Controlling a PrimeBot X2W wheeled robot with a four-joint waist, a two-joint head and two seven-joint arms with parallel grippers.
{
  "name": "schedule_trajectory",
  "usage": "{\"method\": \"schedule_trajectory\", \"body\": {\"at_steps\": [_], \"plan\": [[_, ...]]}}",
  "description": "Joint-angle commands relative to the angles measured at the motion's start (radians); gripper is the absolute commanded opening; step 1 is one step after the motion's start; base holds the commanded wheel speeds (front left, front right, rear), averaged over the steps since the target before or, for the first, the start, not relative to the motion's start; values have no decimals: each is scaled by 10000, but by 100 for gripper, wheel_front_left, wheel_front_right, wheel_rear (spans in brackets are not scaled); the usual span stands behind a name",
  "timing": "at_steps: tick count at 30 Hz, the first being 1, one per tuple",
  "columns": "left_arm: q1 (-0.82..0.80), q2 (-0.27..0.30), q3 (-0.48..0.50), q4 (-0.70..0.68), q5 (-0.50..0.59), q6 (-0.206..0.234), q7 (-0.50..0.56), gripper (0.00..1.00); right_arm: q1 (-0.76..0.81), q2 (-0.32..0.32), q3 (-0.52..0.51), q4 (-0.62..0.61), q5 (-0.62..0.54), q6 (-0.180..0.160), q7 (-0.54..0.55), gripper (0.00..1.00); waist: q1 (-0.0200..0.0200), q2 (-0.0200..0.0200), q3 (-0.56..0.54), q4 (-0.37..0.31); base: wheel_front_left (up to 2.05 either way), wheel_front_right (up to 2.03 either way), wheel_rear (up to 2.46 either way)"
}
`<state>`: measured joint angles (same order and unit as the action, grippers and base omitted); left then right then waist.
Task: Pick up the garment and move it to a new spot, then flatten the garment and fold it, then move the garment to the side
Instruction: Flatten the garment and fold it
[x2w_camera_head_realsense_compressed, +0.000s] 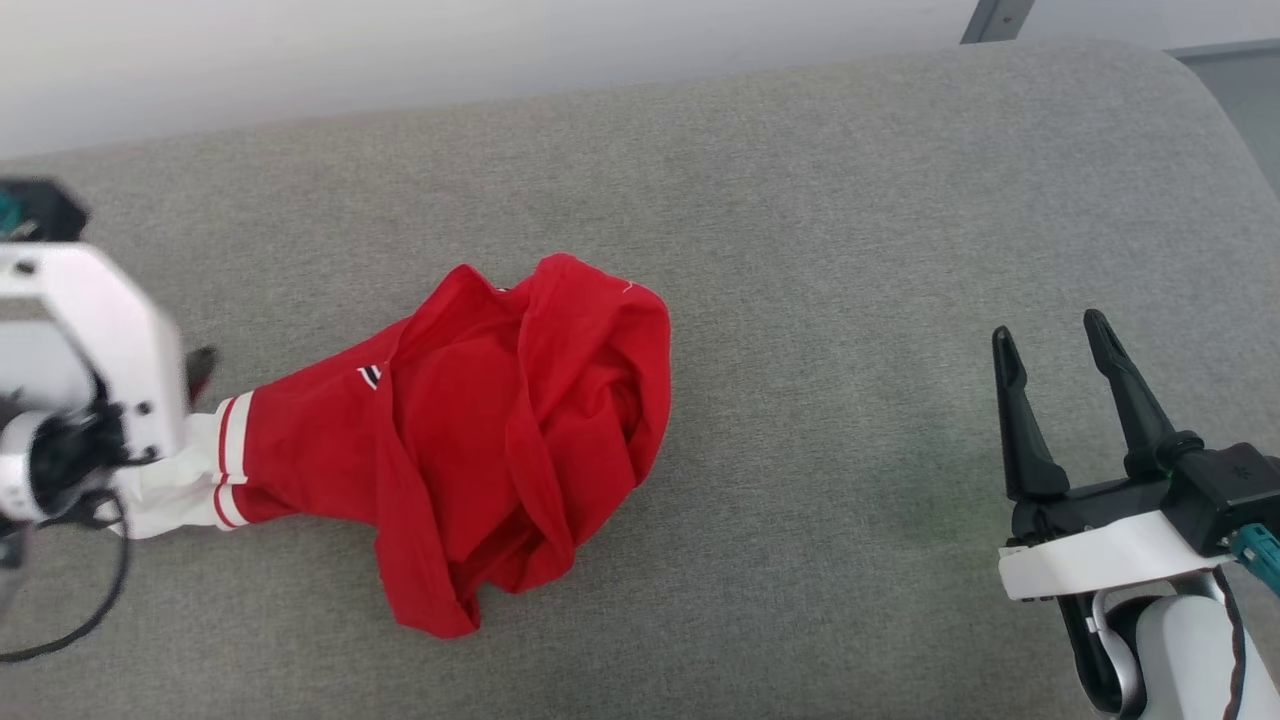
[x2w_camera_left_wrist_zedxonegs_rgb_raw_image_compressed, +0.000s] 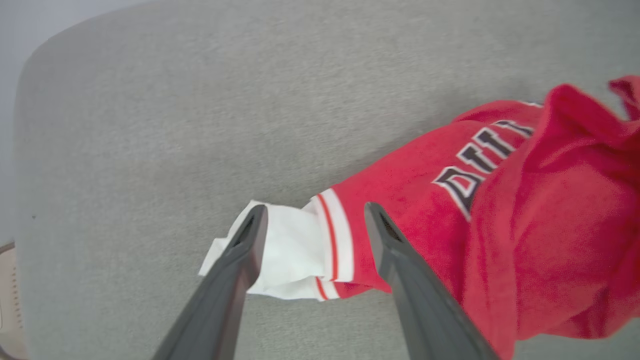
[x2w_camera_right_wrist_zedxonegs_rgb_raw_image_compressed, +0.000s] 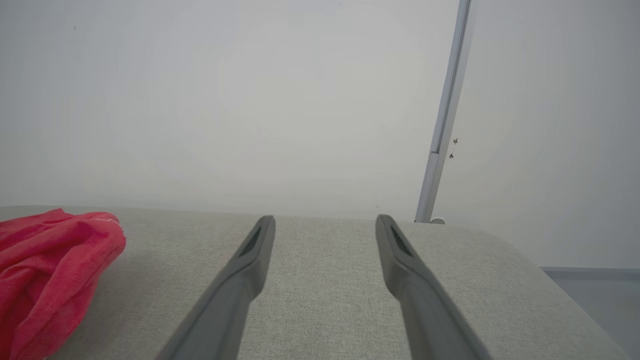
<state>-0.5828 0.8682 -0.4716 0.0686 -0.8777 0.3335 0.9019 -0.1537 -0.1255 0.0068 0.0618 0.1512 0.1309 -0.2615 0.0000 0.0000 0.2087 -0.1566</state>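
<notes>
Red jersey garment (x2w_camera_head_realsense_compressed: 480, 430) with white short sleeves and striped trim lies in a crumpled heap left of centre on the grey fabric-covered desk (x2w_camera_head_realsense_compressed: 850, 200), its black lettering half buried under a fold. The left claw (x2w_camera_left_wrist_zedxonegs_rgb_raw_image_compressed: 315, 215) stands spread over the white sleeve (x2w_camera_left_wrist_zedxonegs_rgb_raw_image_compressed: 285, 250), pinching nothing. The right claw (x2w_camera_head_realsense_compressed: 1050, 330) is spread too, empty and well apart from the cloth. Flattening looks like the next step. A tug on that sleeve alone would likely drag the whole heap (not open it), and a deep pinch could catch several layers and lock the folds in.
</notes>
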Motion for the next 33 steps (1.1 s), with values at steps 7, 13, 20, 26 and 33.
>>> {"method": "schedule_trajectory", "body": {"at_steps": [7, 13, 20, 26, 33], "plan": [[-825, -1054, -588, -594, 8, -419, 141, 100, -105, 36, 171, -22, 71, -3, -55, 100, 0, 0, 26, -352, 0, 0, 0], [-1105, -1594, -976, -185, -64, -622, 377, 100, -145, 97, 235, -16, 95, -3, -55, 100, 0, 0, 150, -724, 0, 0, 0], [-1280, -1810, -1529, 1007, 424, -899, 319, 100, -223, 183, 197, -28, 98, -3, -55, 100, 0, 0, 332, -941, 0, 0, 0], [-1522, -2421, -1488, 1959, -118, -1643, -47, 0, -294, 222, 149, -56, 79, -3, -55, 100, 0, 0, 454, -1002, 0, 0, 0], [-1482, -3725, -1357, 805, -1742, -2037, 761, 0, -207, 222, 22, -65, 5, -3, -55, 100, 0, 0, 449, -933, 0, 0, 0]]}}
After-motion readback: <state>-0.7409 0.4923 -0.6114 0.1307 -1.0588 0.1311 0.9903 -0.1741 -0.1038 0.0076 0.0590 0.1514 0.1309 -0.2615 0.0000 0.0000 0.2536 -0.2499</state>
